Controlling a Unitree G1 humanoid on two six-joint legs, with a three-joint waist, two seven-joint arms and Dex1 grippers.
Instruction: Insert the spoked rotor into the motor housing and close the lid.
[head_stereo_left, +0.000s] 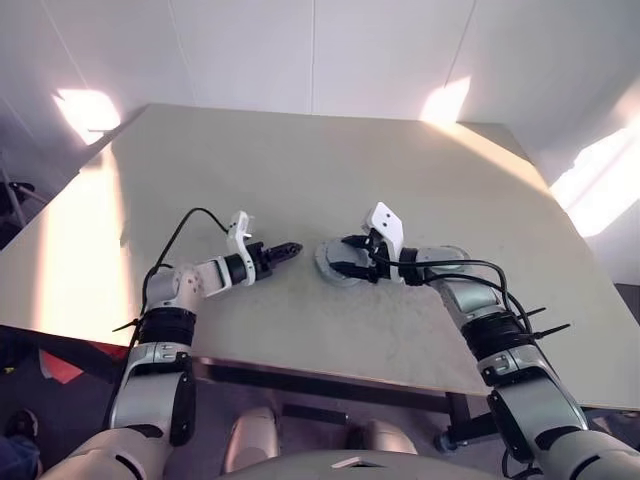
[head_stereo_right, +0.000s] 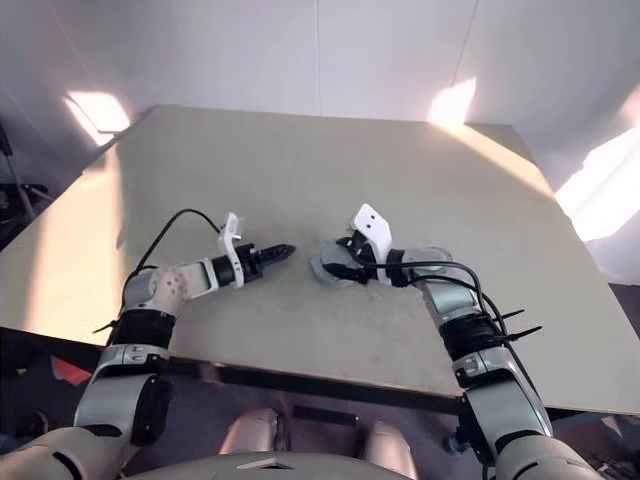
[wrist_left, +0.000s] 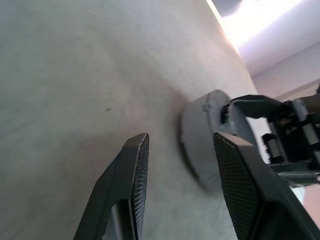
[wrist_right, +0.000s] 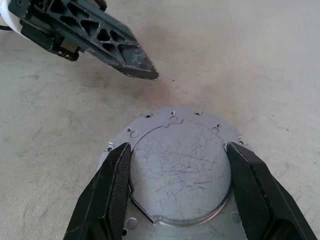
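Table: I see a wide pale grey tabletop (head_stereo_left: 300, 180) with sunlit patches at its far corners.
Disc: a flat round grey metal piece (wrist_right: 175, 165), scratched, with small holes round its rim, lies flat on the table near the middle; whether it is the lid or the housing's underside I cannot tell.
Right gripper (wrist_right: 175, 185): its two black fingers stand apart, one on each side of the disc's raised centre; I cannot tell whether they press it.
Left gripper (wrist_left: 180, 165): fingers apart, holding nothing, tips just beside the disc, apart from it, pointing toward it.
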